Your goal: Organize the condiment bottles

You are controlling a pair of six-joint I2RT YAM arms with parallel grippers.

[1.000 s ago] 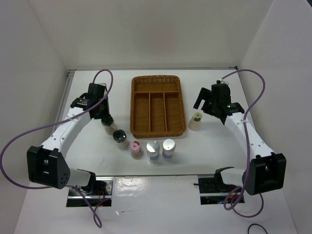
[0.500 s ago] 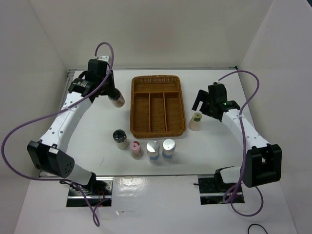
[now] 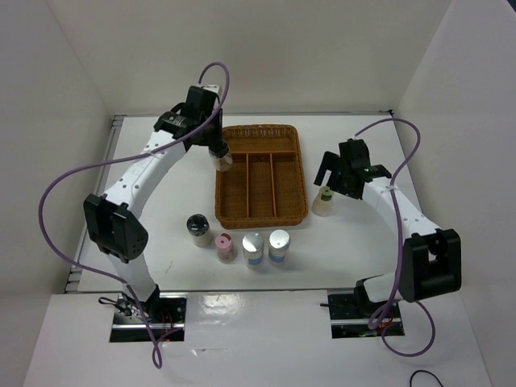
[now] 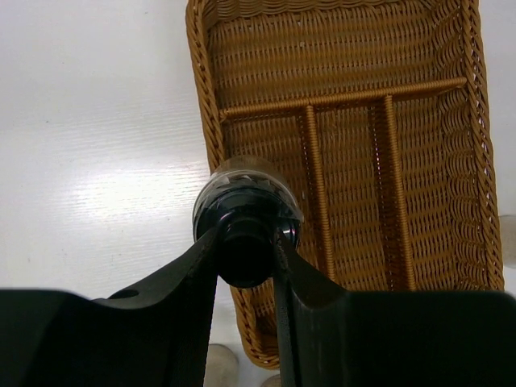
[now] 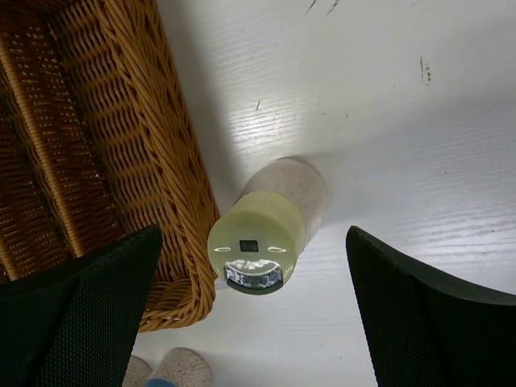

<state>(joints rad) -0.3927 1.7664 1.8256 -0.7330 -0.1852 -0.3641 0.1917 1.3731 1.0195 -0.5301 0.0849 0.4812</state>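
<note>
My left gripper (image 3: 218, 151) is shut on a black-capped shaker (image 3: 222, 160) and holds it in the air over the left rim of the wicker tray (image 3: 260, 129). In the left wrist view the fingers (image 4: 193, 266) clamp its black cap, and its glass body (image 4: 246, 181) hangs over the tray's left compartment (image 4: 266, 145). My right gripper (image 3: 331, 181) is open, its fingers on either side of the yellow-green-capped beige shaker (image 3: 324, 199), which stands upright just right of the tray; it also shows in the right wrist view (image 5: 256, 238). The other black-capped shaker (image 3: 198, 228), the pink-capped one (image 3: 224, 246) and two silver-topped ones (image 3: 254, 249) (image 3: 279, 244) stand in front of the tray.
The tray has one crosswise compartment at the back and three long ones, all empty. Its right rim (image 5: 161, 185) is close beside the yellow-green shaker. White walls enclose the table on the left, back and right.
My left arm has lifted the black-capped shaker from the left side of the table and carried it right to the tray's left rim. My right gripper has edged closer over the yellow-green shaker.
</note>
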